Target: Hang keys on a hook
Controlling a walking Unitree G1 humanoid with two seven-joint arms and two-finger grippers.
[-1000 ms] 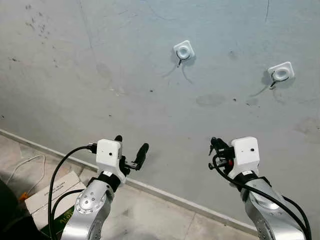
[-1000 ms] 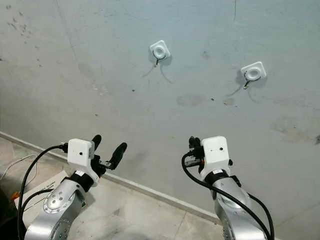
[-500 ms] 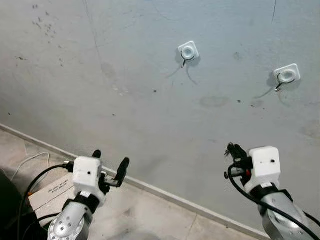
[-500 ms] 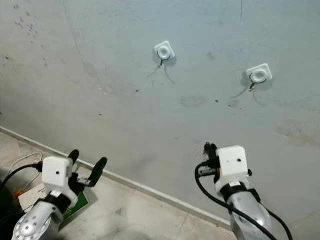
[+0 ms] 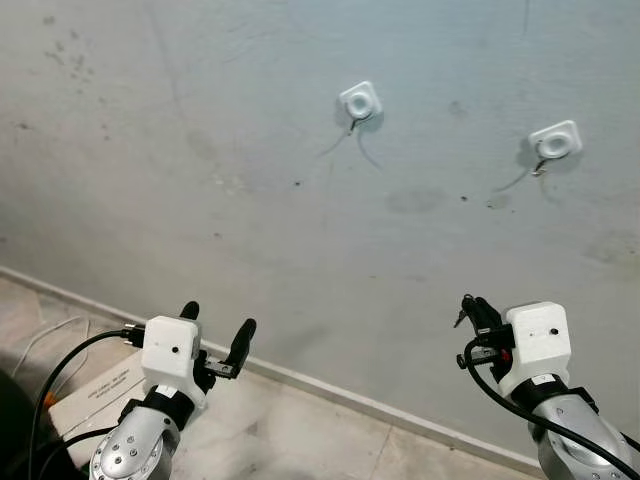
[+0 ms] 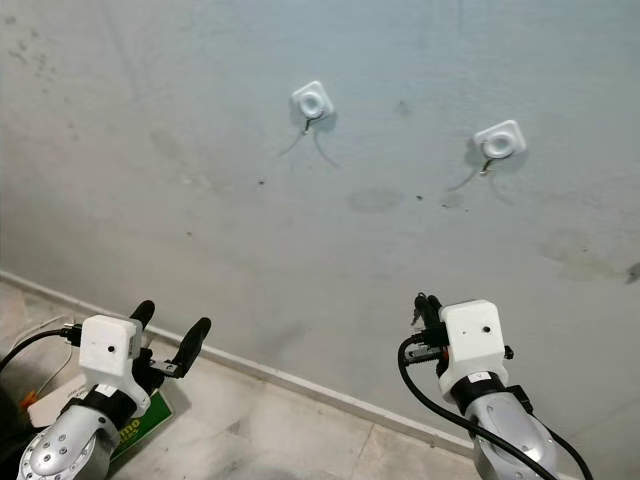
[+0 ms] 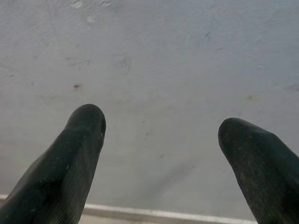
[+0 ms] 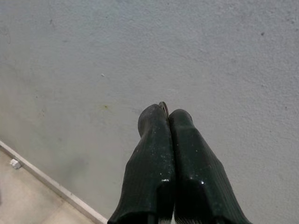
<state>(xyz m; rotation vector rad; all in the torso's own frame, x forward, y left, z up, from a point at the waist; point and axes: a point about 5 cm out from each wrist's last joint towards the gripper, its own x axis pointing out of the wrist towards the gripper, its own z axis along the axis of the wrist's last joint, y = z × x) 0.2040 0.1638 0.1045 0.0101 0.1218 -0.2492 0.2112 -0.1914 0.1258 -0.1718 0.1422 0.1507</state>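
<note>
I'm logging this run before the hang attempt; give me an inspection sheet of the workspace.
Surface: grey wall, stained and scuffed.
Job's things: two white hooks, left hook and right hook, both bare; a thin metal edge, maybe keys, pinched in the right end effector.
Clutter: box on the floor.
End effectors: left end effector open, low; right shut, below the right hook.
Cables: black cables on both arms; white cable on floor.
Surroundings: baseboard, tile floor.

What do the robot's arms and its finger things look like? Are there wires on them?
Both arms are shiny silver metal with round joints. Each wrist carries a white boxy block with a small dark dot. The left gripper and right gripper each have two long black rubbery fingers, finely ribbed. Thick black cables loop from the white blocks back along the arms.
</note>
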